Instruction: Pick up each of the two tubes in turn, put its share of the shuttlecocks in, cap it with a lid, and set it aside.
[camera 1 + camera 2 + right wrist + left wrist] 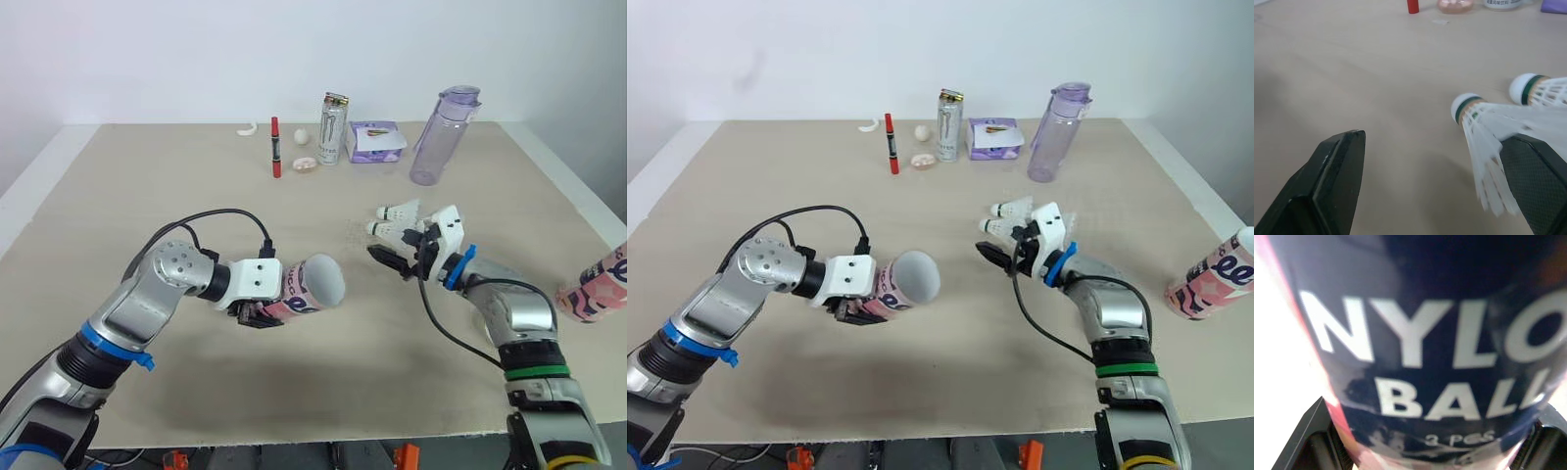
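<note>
My left gripper (259,311) is shut on a pink tube (306,285), held tilted above the table with its open mouth (324,280) turned up and toward the right arm. The left wrist view shows the tube's dark label (1425,342) between the fingers. Two white shuttlecocks (400,211) (386,229) lie side by side at centre right. My right gripper (396,258) is open and low over the table just in front of them; in its wrist view the nearer shuttlecock (1481,142) rests against one finger (1540,181). A second pink tube (594,285) stands upright at the table's right edge.
Along the back of the table stand a red marker (275,147), a drink can (333,129), a purple tissue pack (374,141) and a purple bottle (442,137). Small white and pinkish pieces (306,164) lie near the marker. A black cable loops over the left forearm.
</note>
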Robot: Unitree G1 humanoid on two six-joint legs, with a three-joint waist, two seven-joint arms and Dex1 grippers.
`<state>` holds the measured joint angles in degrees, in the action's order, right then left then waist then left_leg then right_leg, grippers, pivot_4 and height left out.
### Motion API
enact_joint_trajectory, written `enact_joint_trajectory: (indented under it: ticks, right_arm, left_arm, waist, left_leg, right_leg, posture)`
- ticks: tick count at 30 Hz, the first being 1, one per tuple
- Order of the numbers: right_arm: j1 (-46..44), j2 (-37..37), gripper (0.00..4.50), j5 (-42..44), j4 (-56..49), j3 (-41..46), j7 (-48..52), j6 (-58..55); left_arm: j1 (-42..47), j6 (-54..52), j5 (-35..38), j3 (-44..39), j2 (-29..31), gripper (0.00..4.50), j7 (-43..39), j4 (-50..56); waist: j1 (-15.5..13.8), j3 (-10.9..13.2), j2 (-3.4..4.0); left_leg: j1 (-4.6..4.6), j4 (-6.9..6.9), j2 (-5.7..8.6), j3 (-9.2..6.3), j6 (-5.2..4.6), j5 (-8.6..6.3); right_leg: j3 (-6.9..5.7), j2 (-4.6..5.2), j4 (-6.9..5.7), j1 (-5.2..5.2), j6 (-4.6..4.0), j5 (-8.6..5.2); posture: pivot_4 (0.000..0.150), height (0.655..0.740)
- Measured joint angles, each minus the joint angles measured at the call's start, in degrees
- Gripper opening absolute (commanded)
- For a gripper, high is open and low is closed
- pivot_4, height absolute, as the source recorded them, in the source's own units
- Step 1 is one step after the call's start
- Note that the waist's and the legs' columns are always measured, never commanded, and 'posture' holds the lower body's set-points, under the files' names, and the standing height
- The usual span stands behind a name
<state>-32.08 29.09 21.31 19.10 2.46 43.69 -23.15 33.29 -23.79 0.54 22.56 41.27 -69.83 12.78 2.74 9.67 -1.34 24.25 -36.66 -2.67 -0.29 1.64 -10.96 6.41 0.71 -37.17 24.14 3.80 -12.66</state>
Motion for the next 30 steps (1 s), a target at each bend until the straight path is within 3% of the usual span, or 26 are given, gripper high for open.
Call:
enact_joint_trajectory:
  ticks: [1, 3, 5, 9, 12, 15, 19, 25, 30]
  right_arm:
    - [-0.3, -0.1, 4.50, -0.2, 0.5, 0.0, 0.0, 0.0]
    - [-2.0, -1.0, 3.93, -0.4, 3.2, 0.1, -0.3, 0.0]
    - [-3.0, -1.4, 3.13, -0.6, 4.9, 0.2, -0.5, 0.2]
    - [-5.1, -1.8, 0.81, -1.2, 9.8, 0.9, -1.3, 0.9]
    - [-5.7, -2.4, 0.11, -1.3, 10.8, 1.2, -1.3, 1.0]
    - [-5.9, -2.7, 0.11, -1.3, 10.6, 1.2, -1.1, 1.6]
    - [-2.5, -0.8, 0.11, -2.0, 0.8, 0.5, 1.4, 4.2]
    - [4.5, 13.3, 0.11, -4.1, -21.3, 0.3, 13.9, 17.4]
    - [4.7, 18.7, 0.11, -4.1, -32.7, -0.1, 20.6, 22.4]
  left_arm:
    - [0.0, 0.0, 0.0, 0.0, 0.0, 3.38, 0.0, 0.1]
    - [-0.2, -0.2, -0.1, 0.0, 0.0, 3.35, 0.4, 0.3]
    - [-0.3, -0.3, -0.1, 0.0, 0.0, 3.35, 0.7, 0.4]
    - [-0.6, -0.6, -0.1, 0.0, 0.0, 3.35, 1.2, 0.8]
    - [-0.7, -0.9, -0.1, 0.0, 0.0, 3.35, 1.4, 1.0]
    - [-0.8, -1.0, 0.0, -0.1, -0.1, 3.35, 1.7, 1.0]
    - [-1.0, -1.0, 0.2, -0.2, -0.3, 3.35, 1.8, 1.0]
    - [-1.0, -2.0, 2.1, -0.9, -0.2, 3.35, 1.5, -0.2]
    - [-0.8, -5.4, 3.8, -1.9, -0.2, 3.35, 0.9, -1.1]
  waist:
    - [0.0, 0.0, 0.00]
    - [0.0, 0.0, 0.00]
    - [0.0, 0.0, 0.01]
    - [0.0, 0.0, 0.02]
    - [0.0, 0.0, 0.02]
    - [0.0, 0.0, 0.02]
    - [-0.2, 0.0, 0.09]
    - [-0.1, 0.0, 0.24]
    - [0.1, 0.0, 0.24]
  left_leg:
    - [0.00, 0.00, 0.00, 0.00, 0.00, 0.00]
    - [0.00, 0.00, 0.00, 0.00, 0.00, 0.00]
    - [0.00, 0.00, 0.00, -0.02, -0.02, 0.01]
    - [0.00, -0.01, 0.01, -0.01, -0.02, 0.01]
    - [-0.01, -0.01, 0.01, -0.01, -0.03, 0.02]
    - [-0.01, -0.01, 0.01, -0.02, -0.04, 0.02]
    - [0.02, -0.01, 0.03, -0.04, -0.04, 0.03]
    - [-0.01, 0.03, 0.03, -0.03, -0.04, 0.02]
    - [-0.17, 0.01, -0.02, -0.04, -0.05, 0.03]
  right_leg:
    - [0.01, 0.00, 0.00, 0.00, 0.00, 0.00]
    - [0.01, 0.00, 0.00, 0.00, 0.00, 0.01]
    - [0.00, 0.00, 0.00, -0.01, 0.00, 0.02]
    - [0.01, 0.00, 0.00, -0.02, 0.01, 0.04]
    - [0.01, 0.00, 0.00, -0.02, 0.02, 0.05]
    - [0.01, 0.00, 0.00, -0.04, 0.03, 0.05]
    - [0.02, 0.00, 0.00, -0.05, 0.07, 0.02]
    - [0.02, -0.01, 0.00, -0.04, 0.06, -0.07]
    - [0.03, -0.08, -0.03, -0.09, -0.05, 0.01]
  posture:
    - [0.150, 0.7400]
    - [0.150, 0.7400]
    - [0.150, 0.7400]
    - [0.150, 0.7400]
    - [0.150, 0.7400]
    - [0.150, 0.7400]
    - [0.150, 0.7400]
    - [0.150, 0.7400]
    - [0.150, 0.7400]
